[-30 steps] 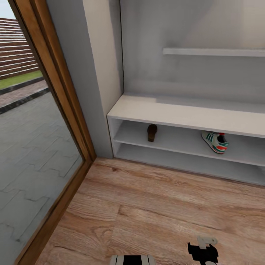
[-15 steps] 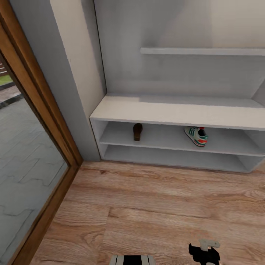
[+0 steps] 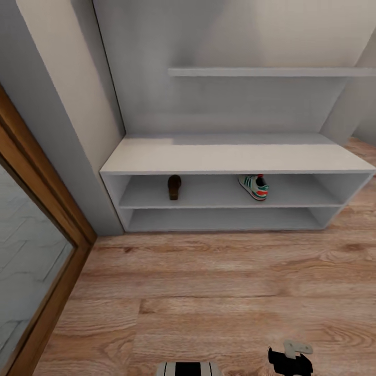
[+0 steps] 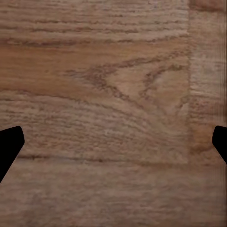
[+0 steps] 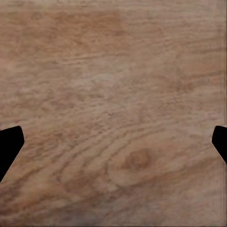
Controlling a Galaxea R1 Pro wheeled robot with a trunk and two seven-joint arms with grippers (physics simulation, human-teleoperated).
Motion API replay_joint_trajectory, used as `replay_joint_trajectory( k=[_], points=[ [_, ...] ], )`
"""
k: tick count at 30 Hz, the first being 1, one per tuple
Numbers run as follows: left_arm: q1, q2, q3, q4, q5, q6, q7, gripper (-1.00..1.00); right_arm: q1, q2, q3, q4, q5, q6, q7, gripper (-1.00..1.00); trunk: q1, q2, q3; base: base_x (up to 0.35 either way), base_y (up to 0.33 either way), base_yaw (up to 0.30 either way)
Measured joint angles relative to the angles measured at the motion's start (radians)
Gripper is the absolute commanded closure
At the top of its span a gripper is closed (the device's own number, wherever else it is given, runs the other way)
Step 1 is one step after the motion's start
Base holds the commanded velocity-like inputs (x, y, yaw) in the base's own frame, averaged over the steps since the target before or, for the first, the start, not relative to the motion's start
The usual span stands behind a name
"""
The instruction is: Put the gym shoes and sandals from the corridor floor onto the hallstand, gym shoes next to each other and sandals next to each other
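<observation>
The hallstand stands against the far wall in the head view, a long white bench with two shelf levels. One dark-brown sandal lies on its upper shelf towards the left. One white gym shoe with green stripes lies on the same shelf, right of centre and well apart from the sandal. The corridor floor stretches bare in front of the rack. My left gripper is open, its dark fingertips wide apart over bare planks. My right gripper is open too, over bare wood.
A thin floating wall shelf hangs above the rack. A wooden door frame with glass runs along the left. A grey wall corner sits between frame and rack. A black part of my right arm shows at the bottom edge.
The head view has swung to the right, so the rack now sits centred and the glass door has slid mostly out of frame. The sandal and gym shoe keep their places on the shelf.
</observation>
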Motion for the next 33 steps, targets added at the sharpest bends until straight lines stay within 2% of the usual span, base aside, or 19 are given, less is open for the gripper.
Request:
replay_joint_trajectory(
  k=[22,33],
  points=[
    [0.0,-0.003,-0.005,0.0,0.005,0.0,0.002,-1.0,0.002,0.007,0.0,-0.002,-0.001,-0.002,0.0,-1.0,0.0,0.0,0.0,0.0,0.0,-0.268],
    [0.0,-0.008,0.0,0.0,0.006,-0.001,-0.013,-1.0,0.002,0.007,0.0,0.001,0.001,-0.068,0.0,-1.0,0.0,0.0,0.0,0.0,0.0,-0.268]
  ],
)
